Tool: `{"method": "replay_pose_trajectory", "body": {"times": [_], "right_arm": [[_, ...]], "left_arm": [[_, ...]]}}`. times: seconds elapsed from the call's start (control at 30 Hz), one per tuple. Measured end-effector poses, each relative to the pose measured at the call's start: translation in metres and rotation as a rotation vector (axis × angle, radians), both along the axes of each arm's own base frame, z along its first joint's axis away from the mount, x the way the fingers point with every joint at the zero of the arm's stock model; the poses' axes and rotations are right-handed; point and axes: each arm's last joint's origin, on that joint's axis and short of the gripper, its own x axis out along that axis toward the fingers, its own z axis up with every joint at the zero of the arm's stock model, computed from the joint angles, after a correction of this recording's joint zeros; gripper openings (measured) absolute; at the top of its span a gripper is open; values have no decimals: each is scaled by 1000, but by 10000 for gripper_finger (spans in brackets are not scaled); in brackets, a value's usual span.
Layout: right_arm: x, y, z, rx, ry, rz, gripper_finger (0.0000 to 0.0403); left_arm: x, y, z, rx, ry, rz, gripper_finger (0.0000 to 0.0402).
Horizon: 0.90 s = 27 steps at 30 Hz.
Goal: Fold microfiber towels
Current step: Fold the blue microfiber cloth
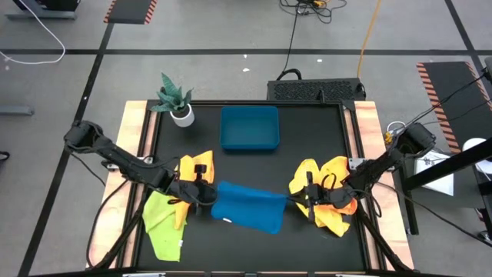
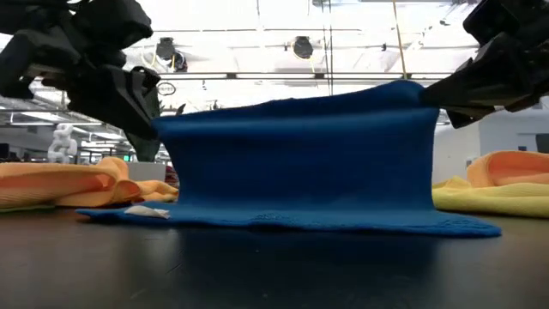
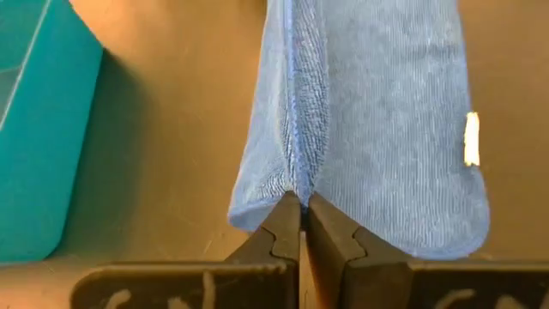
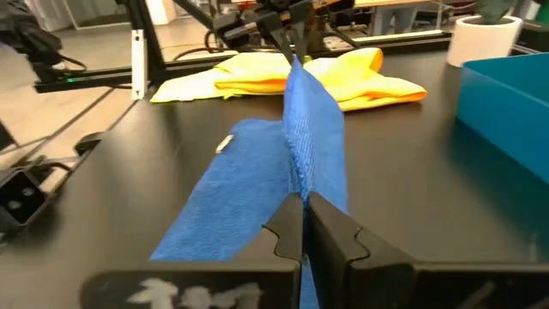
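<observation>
High view: blue towel (image 1: pixel 247 206) lying mid-table, stretching between left gripper (image 1: pixel 201 193) and right gripper (image 1: pixel 307 196).
Low view: hanging as a raised fold, lower edge trailing on table (image 2: pixel 274 275).
Wrist views: both fingers (image 3: pixel 287 227) clamping cloth edge.
Folding midway, probably; next, carrying the edge across, evenly.

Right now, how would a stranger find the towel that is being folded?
Look at the black table, in front of the blue tray. The blue towel hangs stretched between two pincers, between yellow piles; it is the only blue cloth.
</observation>
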Motion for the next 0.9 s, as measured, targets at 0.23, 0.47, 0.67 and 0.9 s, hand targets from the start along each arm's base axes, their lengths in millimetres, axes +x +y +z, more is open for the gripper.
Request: {"method": "replay_pose_trajectory", "body": {"times": [0.23,0.47,0.67,0.9], "right_arm": [[17,21,-9,-27,30,31,0],[22,35,-13,-38,49,85,0],[21,37,-21,-31,85,112,0],[26,43,-30,24,108,148,0]], "left_arm": [[-1,-4,-6,9,26,14,5],[1,-13,-16,-5,46,1,16],[0,-23,-23,-13,58,-28,9],[1,-27,-28,-26,69,-38,22]]}}
